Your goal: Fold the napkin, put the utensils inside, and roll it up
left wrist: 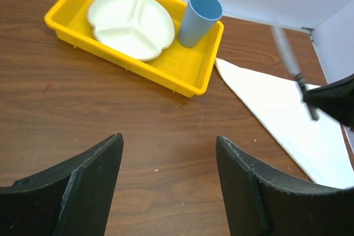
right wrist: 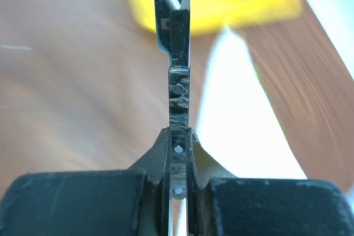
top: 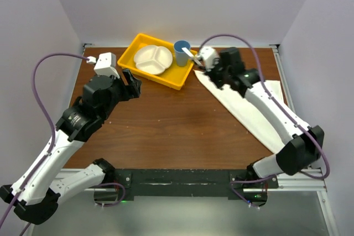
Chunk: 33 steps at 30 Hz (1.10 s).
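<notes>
The white napkin (top: 249, 106) lies folded into a long triangle on the right of the table; it also shows in the left wrist view (left wrist: 276, 109) and, blurred, in the right wrist view (right wrist: 232, 120). My right gripper (top: 203, 62) is shut on the dark riveted handle of the knife (right wrist: 178, 81), in the air over the napkin's far corner. The silver blade (top: 189, 54) points toward the blue cup. The knife also shows in the left wrist view (left wrist: 293, 73). My left gripper (top: 131, 79) is open and empty above bare wood (left wrist: 168, 139), left of the tray.
A yellow tray (top: 178, 79) stands at the back centre, holding a white divided plate (top: 152, 59) and a blue cup (top: 181, 52). White walls close in the table on the left, right and back. Brown wood lies between the two arms.
</notes>
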### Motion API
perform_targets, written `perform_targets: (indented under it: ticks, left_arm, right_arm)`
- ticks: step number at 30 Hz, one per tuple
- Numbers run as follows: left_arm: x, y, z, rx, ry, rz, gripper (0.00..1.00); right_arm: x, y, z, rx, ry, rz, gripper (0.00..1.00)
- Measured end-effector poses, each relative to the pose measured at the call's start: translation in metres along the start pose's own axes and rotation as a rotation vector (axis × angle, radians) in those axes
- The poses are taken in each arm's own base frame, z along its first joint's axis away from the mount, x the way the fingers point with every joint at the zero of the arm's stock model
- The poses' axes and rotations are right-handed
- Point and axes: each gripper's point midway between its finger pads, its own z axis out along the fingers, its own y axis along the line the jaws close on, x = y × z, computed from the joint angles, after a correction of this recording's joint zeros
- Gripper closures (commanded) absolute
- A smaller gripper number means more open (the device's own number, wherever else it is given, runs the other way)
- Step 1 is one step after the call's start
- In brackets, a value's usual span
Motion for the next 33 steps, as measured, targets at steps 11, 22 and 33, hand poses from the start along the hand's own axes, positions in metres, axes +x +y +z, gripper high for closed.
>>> perform_targets:
  ticks: [11,22,33]
  left_arm:
    - [0.04,-0.035,0.037,0.139,0.134,0.031,0.3]
    - [0.062,-0.048,0.043,0.236,0.174,0.075,0.3]
    - [0.079,-0.078,0.028,0.318,0.172,0.2,0.28]
  right_arm:
    - [0.188,-0.065,0.018,0.131,0.5,0.173,1.0]
    - [0.246,-0.056,-0.001,0.117,0.685,0.144,1.0]
    - [0.28,-0.037,-0.011,0.067,0.787,0.183,1.0]
